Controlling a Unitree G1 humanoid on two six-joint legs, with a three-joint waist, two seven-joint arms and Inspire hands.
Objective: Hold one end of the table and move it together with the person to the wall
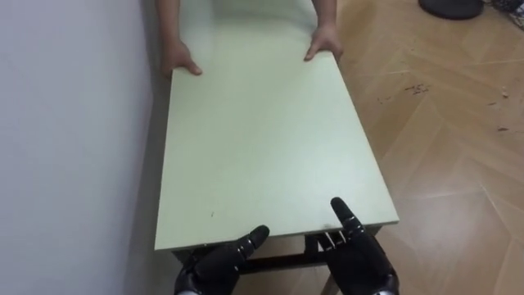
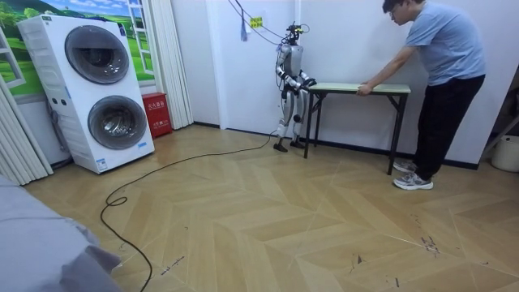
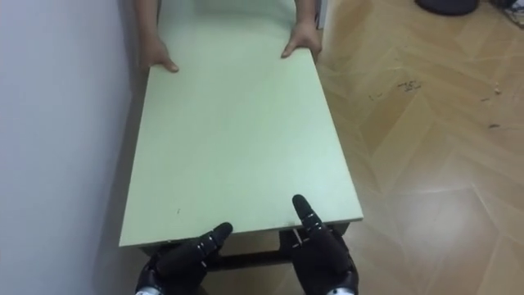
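Observation:
A long table with a pale green top (image 1: 262, 139) and a dark frame stands against a white wall (image 1: 74, 123) on my left. I stand at its near short end. My right hand (image 1: 358, 250) grips the near edge, thumb laid on the top and fingers tucked beneath. At the same edge, further left, is my left hand (image 1: 219, 264), its thumb tip reaching the rim. A person (image 2: 442, 57) bends over the far end with a hand (image 1: 325, 41) on each long side. In the room view the table (image 2: 357, 87) has its legs on the floor.
Wooden floor (image 1: 458, 147) opens to my right. A dark object (image 1: 450, 8) lies far right on the floor. Further off along the wall, on the room view's left, stand a stacked washer and dryer (image 2: 97, 89) and a red box (image 2: 156, 113).

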